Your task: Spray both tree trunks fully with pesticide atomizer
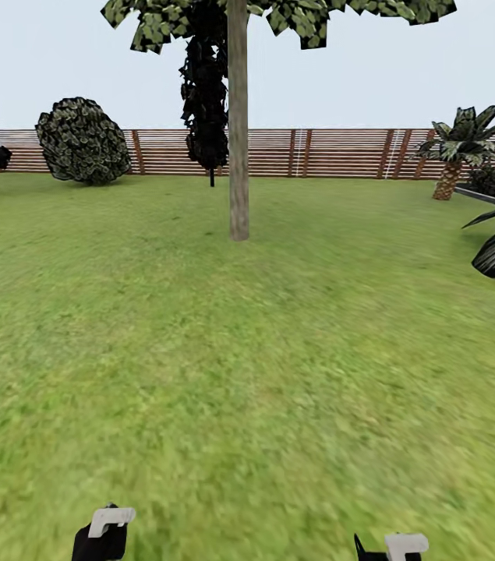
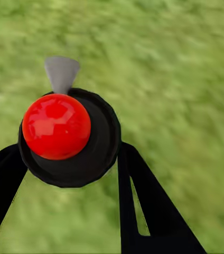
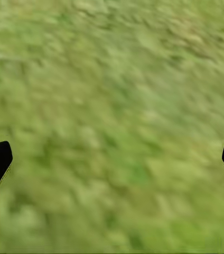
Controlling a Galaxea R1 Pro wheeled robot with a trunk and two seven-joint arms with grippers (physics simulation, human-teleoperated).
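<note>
Squarely between left end effector (image 2: 70, 174) fingers: atomizer (image 2: 64, 132).

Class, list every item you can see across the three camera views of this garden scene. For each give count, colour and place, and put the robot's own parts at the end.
tree trunk: one, beige-grey, centre of the lawn ahead, leafy crown above
lawn: one, green, across the whole foreground
fence: one, brown slats, along the far edge
round shrub: one, dark green, far left by the fence
dark conifer: one, near-black, behind the trunk
short palm: one, brown scaly trunk, far right
atomizer: one, black body with red cap and grey nozzle, between the left tool's fingers
left tool: one, black, shut on the atomizer
right tool: one, black, open over grass
</note>
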